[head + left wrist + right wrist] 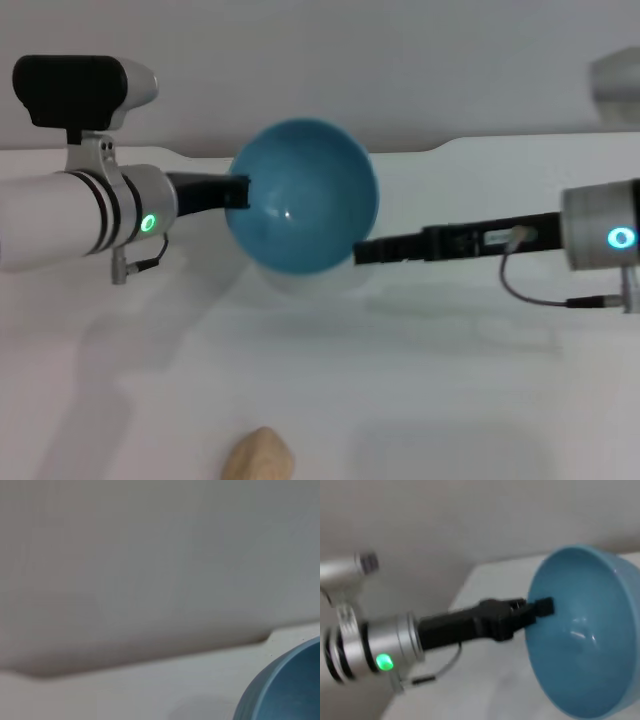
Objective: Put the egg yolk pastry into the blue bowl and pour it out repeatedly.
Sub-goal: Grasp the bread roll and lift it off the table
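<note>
My left fingers (238, 191) pinch the tipped blue bowl (303, 195); I can't tell about my right fingers (362, 251), a knock might drop it

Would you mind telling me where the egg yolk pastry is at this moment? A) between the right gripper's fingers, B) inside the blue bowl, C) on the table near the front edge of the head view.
C: the egg yolk pastry lies on the table, while the tilted blue bowl, clamped at its rim by the left gripper, shows an empty inside.
</note>
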